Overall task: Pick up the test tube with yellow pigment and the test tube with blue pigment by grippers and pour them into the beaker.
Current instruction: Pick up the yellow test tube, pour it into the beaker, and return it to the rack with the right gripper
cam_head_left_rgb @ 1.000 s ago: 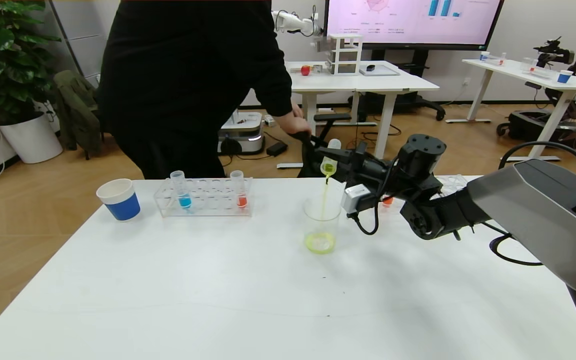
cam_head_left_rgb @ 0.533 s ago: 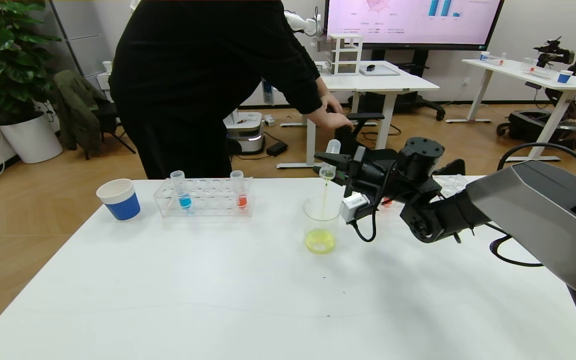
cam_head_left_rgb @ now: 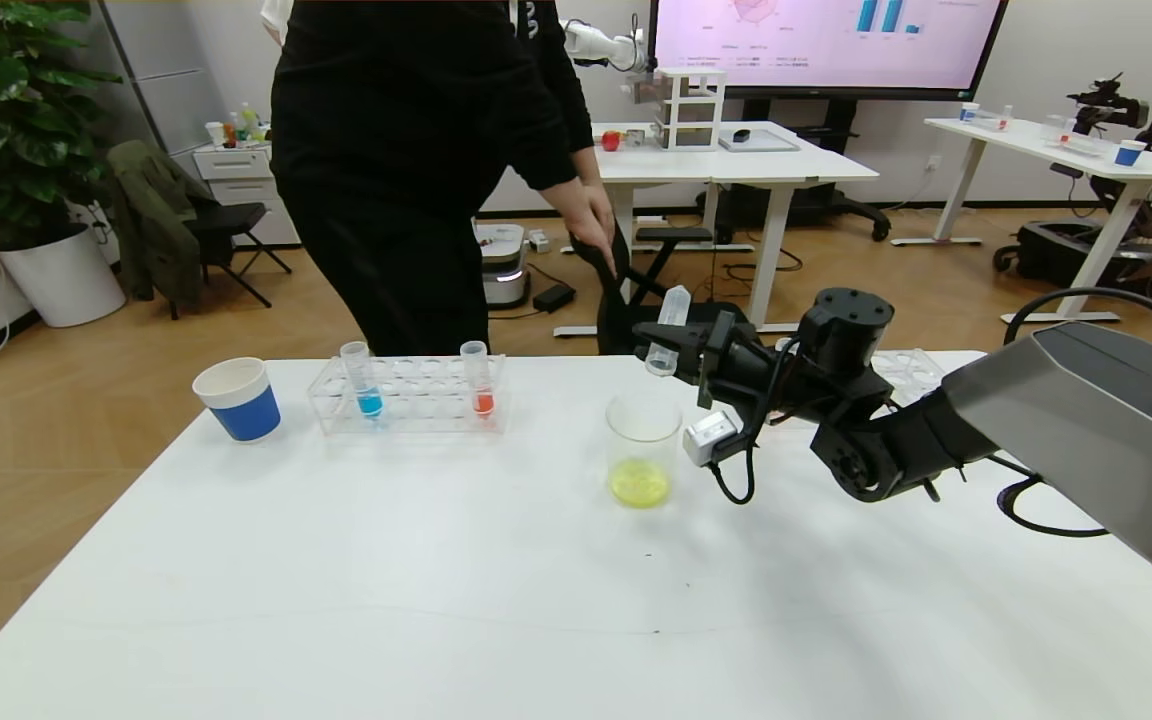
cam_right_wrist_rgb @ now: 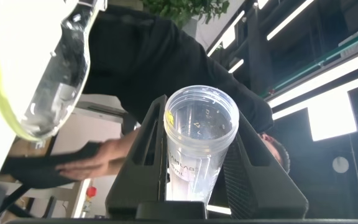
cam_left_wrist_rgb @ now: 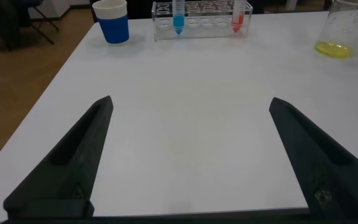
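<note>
Tube (cam_head_left_rgb: 667,331) seemingly empty above beaker rim (cam_head_left_rgb: 644,408)

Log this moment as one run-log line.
right pincer: shut on emptied tube, tipped above beaker | beaker: yellow liquid | blue tube: in rack | left pincer: open, idle

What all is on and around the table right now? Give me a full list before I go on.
Beaker: 1, clear, yellow liquid in the bottom, mid-table.
Test tube with yellow pigment: 1, clear, looks emptied, tilted mouth-down above the beaker.
Tube rack: 2, clear, far left and far right parts of the table.
Test tube with blue pigment: 1, upright in the left rack's left end.
Orange tube: 1, upright in the left rack's right end.
Paper cup: 1, blue and white, left of the left rack.
Table: 1, white.
Person: 1, in black, behind the table.
Right gripper: shut on the emptied tube, over the beaker.
Left gripper: open, low over the near table.
</note>
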You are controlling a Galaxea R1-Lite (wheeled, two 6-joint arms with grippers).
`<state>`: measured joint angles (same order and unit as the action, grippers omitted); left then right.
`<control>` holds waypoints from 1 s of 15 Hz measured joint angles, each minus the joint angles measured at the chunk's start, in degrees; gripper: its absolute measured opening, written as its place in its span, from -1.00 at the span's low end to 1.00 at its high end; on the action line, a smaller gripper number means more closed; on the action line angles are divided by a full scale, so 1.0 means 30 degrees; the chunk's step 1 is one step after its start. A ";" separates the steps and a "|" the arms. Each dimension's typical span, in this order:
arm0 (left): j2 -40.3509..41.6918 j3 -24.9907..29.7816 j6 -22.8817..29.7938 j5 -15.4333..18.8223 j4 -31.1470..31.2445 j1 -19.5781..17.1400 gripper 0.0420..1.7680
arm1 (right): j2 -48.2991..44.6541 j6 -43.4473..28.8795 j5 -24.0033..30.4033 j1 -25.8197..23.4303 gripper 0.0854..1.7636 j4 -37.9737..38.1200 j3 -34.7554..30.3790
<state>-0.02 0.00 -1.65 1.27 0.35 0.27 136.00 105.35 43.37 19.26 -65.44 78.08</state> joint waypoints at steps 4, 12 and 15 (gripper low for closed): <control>0.0000 0.0000 -0.0008 0.0008 -0.0008 0.0000 0.98 | -0.0727 -0.2548 -0.0569 0.0154 -0.47 0.0341 -0.0358; 0.0000 0.0000 0.0000 0.0000 -0.0008 0.0000 0.98 | -0.3438 -1.9196 -0.8119 0.0861 -0.47 -0.1800 -0.0569; 0.0000 0.0000 -0.0008 0.0008 -0.0008 -0.0008 0.98 | -0.4210 -2.4755 -1.1996 0.0752 -0.47 -0.1735 -0.1467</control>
<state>-0.02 0.00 -1.67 1.29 0.33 0.24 123.37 31.09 7.39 21.52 -70.64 73.68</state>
